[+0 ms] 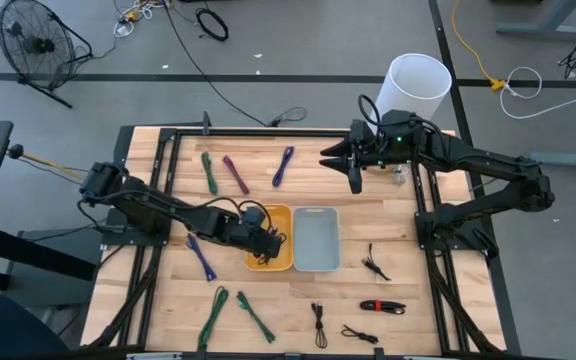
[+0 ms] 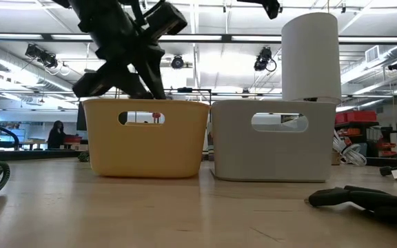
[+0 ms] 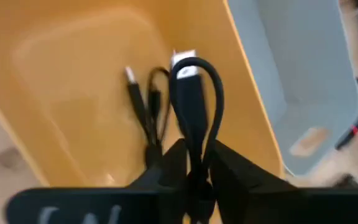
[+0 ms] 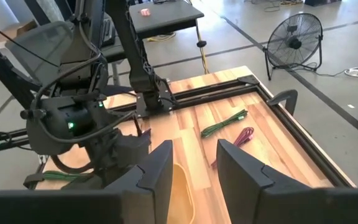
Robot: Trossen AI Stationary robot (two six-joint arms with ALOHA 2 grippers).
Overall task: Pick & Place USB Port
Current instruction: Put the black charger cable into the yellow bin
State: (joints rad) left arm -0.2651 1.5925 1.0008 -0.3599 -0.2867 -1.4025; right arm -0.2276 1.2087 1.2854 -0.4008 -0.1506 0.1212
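Cable, black USB with silver plug (image 3: 191, 93): looped between the left tool's (image 1: 264, 240) barely parted fingers over the yellow plastic bin (image 1: 280, 215) at frame centre, apparently for release. Right tool (image 1: 354, 175) waited half-open, empty, upper right.

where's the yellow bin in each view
High view: yellow bin sits at table centre, touching the grey bin's left side, left end effector over it.
Low view: yellow bin centre-left, grey bin beside it.
Left wrist view: yellow bin fills most of the picture, a black USB cable over it.
Right wrist view: only a yellow rim between the fingers.
Shared landmark: the grey bin, though not in the right wrist view.
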